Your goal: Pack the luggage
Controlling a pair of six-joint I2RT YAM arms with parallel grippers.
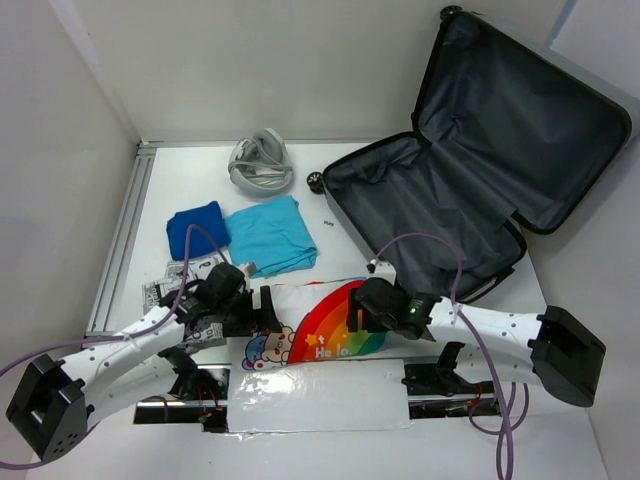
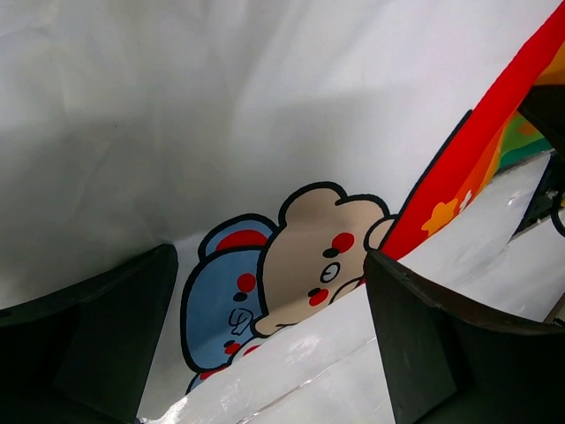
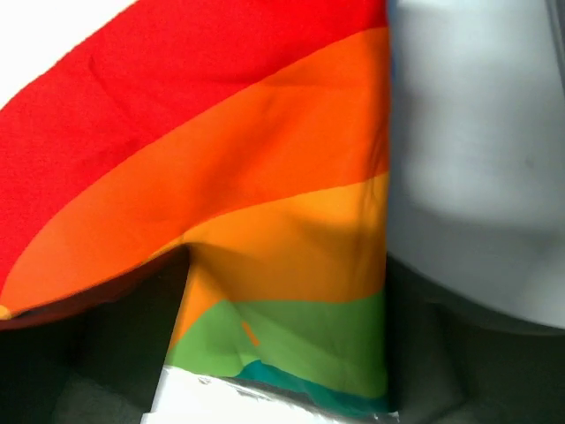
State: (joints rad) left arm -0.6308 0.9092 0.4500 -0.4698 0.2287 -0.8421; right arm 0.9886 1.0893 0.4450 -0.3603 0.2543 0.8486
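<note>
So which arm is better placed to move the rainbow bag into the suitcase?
Probably right. Its gripper sits open over the bag's rainbow end, the side nearest the open suitcase; the left gripper hangs over the far, cartoon end.

Bright, even overhead light; wrist views soft at close range.

In the top view the white table [image 1: 190, 175] is evenly lit with faint, short shadows. The luggage [image 1: 520, 110] lining at 2 o'clock is too dark to show detail, and a shiny sheet [image 1: 320, 395] at 6 o'clock throws glare. In the left wrist view the left gripper [image 2: 272, 291] is a dark, soft-edged mass at 5 and 7 o'clock. In the right wrist view the rainbow cloth [image 3: 265, 177] is blurred, blown white at 11 o'clock and murky along the bottom.
</note>
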